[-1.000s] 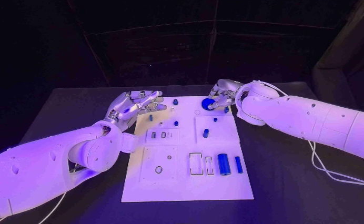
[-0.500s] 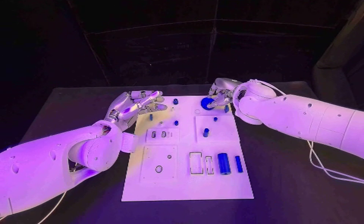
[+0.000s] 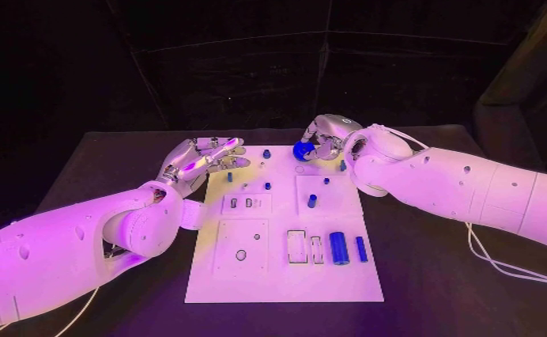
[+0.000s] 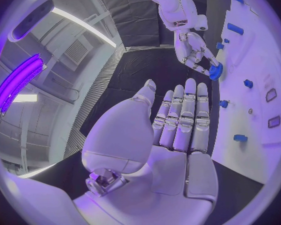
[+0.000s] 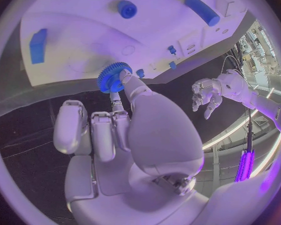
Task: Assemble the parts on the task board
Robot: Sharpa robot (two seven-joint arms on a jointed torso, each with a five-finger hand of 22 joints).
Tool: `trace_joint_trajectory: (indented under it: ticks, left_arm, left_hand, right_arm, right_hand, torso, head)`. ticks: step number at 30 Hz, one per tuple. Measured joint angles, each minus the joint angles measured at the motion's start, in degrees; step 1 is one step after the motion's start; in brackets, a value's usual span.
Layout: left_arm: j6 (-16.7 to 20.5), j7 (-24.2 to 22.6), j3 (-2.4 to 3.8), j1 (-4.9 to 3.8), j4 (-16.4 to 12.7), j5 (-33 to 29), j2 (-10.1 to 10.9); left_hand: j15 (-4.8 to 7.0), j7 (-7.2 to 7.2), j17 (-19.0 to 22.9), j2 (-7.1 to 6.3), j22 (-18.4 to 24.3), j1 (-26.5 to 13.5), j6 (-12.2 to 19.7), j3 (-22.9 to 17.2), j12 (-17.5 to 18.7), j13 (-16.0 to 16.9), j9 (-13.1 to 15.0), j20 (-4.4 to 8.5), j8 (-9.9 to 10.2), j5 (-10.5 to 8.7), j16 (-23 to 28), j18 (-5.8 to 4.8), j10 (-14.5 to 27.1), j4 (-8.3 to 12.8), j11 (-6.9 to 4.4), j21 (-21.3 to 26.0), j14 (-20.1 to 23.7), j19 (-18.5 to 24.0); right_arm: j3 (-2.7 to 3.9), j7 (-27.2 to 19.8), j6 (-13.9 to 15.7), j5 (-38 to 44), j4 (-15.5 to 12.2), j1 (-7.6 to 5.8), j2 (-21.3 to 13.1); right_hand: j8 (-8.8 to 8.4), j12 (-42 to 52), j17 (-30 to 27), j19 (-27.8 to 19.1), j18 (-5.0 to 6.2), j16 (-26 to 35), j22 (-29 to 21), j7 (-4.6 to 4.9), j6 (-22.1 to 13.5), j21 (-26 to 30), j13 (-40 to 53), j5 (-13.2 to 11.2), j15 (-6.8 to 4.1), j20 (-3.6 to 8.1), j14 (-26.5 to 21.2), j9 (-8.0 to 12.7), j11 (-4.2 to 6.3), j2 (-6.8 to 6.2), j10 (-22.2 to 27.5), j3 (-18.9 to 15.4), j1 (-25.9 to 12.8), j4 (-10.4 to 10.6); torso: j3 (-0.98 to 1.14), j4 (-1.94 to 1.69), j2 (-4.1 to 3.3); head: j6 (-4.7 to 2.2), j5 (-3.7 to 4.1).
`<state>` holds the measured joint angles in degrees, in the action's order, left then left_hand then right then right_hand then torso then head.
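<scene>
Lifted since before, right robot hand [image 3: 322, 138] pinches toothed blue gear [image 5: 113, 77].

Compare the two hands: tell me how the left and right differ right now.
The right hand pinches a blue gear above the far end of the task board; the left hand holds nothing. The left hand's fingers lie spread and extended at the board's far left edge; the right hand's fingers curl towards the gear. Both are silver, on white arms.

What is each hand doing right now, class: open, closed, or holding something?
Left hand: open, fingers apart, holding nothing, at the far left corner of the white board.
Right hand: holding a blue gear in its fingertips.
</scene>
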<state>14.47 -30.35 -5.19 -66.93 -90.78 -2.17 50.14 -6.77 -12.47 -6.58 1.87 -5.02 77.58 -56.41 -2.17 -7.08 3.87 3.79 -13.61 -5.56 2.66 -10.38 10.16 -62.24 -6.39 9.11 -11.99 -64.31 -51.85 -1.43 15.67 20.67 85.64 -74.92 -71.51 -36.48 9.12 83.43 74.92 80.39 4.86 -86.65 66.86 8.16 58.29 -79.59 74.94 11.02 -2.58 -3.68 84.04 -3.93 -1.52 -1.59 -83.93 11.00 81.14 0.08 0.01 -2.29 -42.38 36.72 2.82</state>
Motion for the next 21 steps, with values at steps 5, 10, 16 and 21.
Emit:
trace_joint_trajectory:
  ticks: [5,10,16,21]
  left_arm:
    - [0.0,0.0,0.0,0.0,0.5,-0.3,0.7]
    - [0.0,0.0,0.0,-0.03,0.8,-1.1,1.1]
    - [0.0,-0.1,0.0,-0.04,1.0,-2.0,1.2]
    - [0.0,-0.1,0.0,-0.04,1.0,-2.5,1.1]
  left_hand:
    - [0.0,0.0,0.0,0.0,0.0,0.0,0.0,0.0,0.0,0.0,0.0,0.0,0.0,0.0,0.0,0.0,0.0,0.0,0.0,0.0,0.0,0.0]
    - [0.0,0.0,0.0,0.0,0.0,0.0,0.0,0.0,0.0,0.0,0.0,0.0,0.0,0.0,0.0,0.0,0.0,0.0,0.0,0.0,0.0,0.0]
    - [0.0,0.0,0.0,0.0,0.0,0.0,0.0,0.0,0.0,0.0,0.0,0.0,0.0,0.0,0.0,0.0,0.0,0.0,0.0,0.0,0.0,0.0]
    - [0.0,0.0,0.0,0.0,0.0,0.0,0.0,0.0,0.0,0.0,0.0,0.0,0.0,0.0,0.0,0.0,0.0,0.0,0.0,0.0,0.0,0.0]
  right_arm:
    - [0.02,-0.3,1.4,1.7,-0.7,-0.01,2.1]
    - [0.03,-0.6,1.7,3.1,0.5,-0.03,5.2]
    - [0.0,-0.9,1.1,4.3,2.8,0.08,9.1]
    - [-0.1,-1.2,-0.1,4.9,4.8,0.59,11.4]
  right_hand:
    - [0.0,0.0,0.0,0.0,0.0,0.0,0.1,0.0,0.0,0.0,0.0,0.0,0.0,0.0,0.0,1.9,0.0,-0.02,0.0,0.3,-0.7,-0.3]
    - [-0.02,0.0,0.0,0.0,0.0,0.0,0.2,0.0,0.0,0.0,0.0,0.0,0.0,0.0,0.0,1.9,0.0,-0.35,0.0,0.5,-1.6,-0.1]
    - [-0.63,0.0,0.0,0.0,0.01,0.0,0.2,0.0,0.0,0.0,0.0,-0.4,0.01,0.0,0.0,1.9,-0.01,-0.49,0.0,1.4,-2.2,0.3]
    - [-0.71,0.0,0.0,0.0,0.02,0.0,0.2,0.0,0.0,0.0,0.0,-0.4,0.01,0.0,0.0,1.9,-0.01,-0.52,0.0,1.4,-2.8,0.3]
  torso:
    - [-0.07,-0.07,0.0]
    - [-0.1,-0.09,-0.01]
    - [-0.1,-0.1,-0.08]
    - [-0.07,-0.1,-0.09]
  head:
    - [-0.1,-0.29]
    - [0.02,-0.74]
    - [0.25,-1.07]
    - [0.37,-1.16]
